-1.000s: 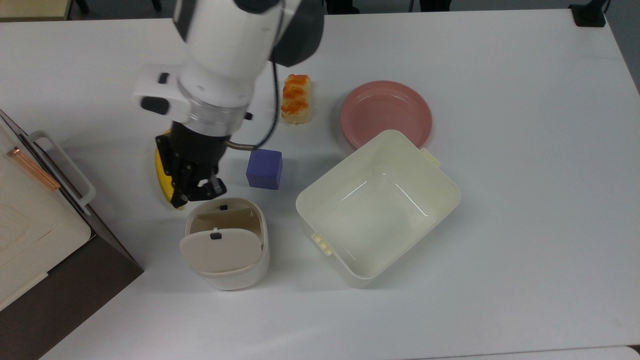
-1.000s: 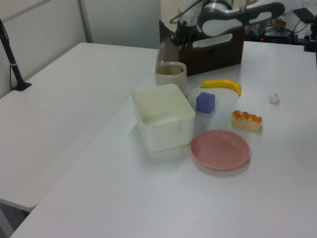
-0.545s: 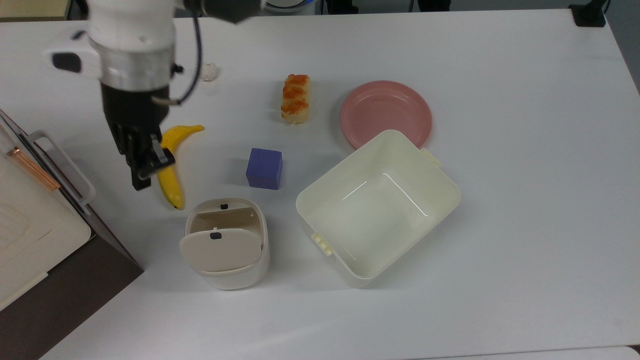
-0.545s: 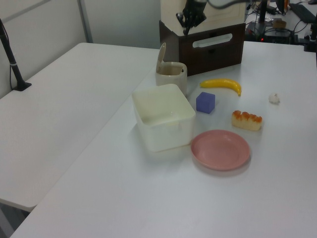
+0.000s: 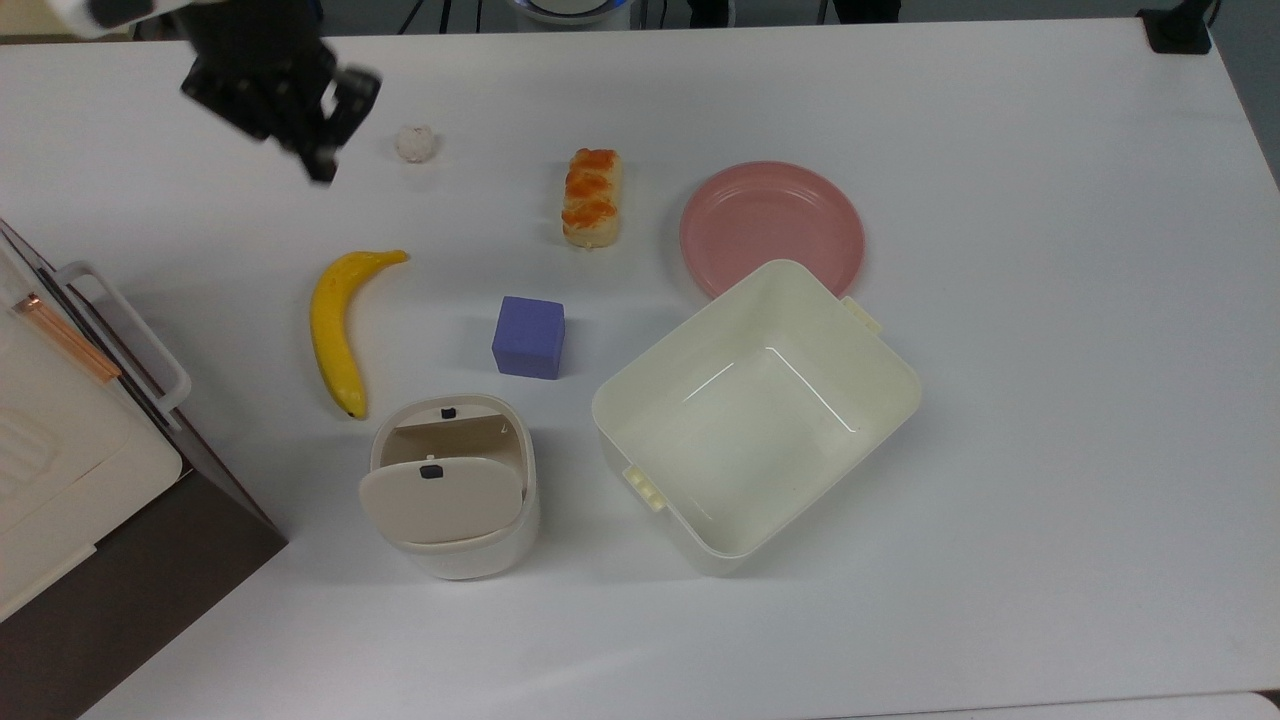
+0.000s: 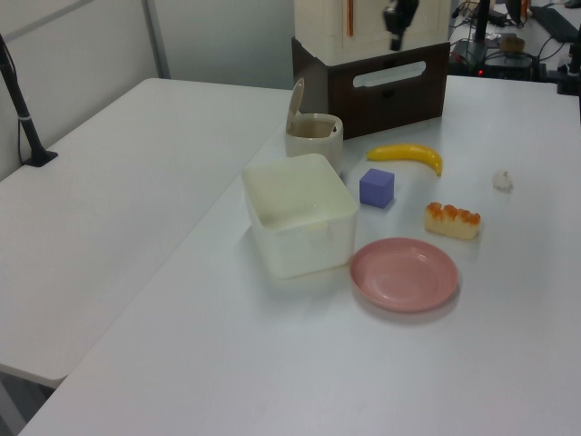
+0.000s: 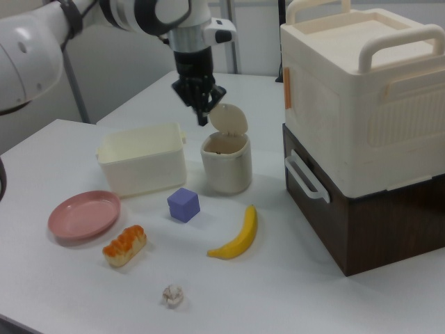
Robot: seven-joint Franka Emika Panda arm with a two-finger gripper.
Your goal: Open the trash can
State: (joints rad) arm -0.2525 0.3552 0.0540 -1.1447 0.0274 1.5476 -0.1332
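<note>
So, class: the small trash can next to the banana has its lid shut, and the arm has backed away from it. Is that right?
Not quite. The trash can has its lid standing open, tipped up on its hinge; the right view shows the bare opening beneath it. The rest holds: it sits beside the banana, and the gripper is well away from it.

White bench (image 5: 1050, 400) carries a cream tub (image 5: 757, 415) at centre. Pink plate (image 5: 772, 228) at its 12 o'clock, touching or just beside. Purple cube (image 5: 529, 337) at 9 o'clock; banana (image 5: 337, 327) beyond. Orange-topped pastry (image 5: 592, 197) and crumpled white ball (image 5: 416, 143) toward 11 o'clock.
</note>
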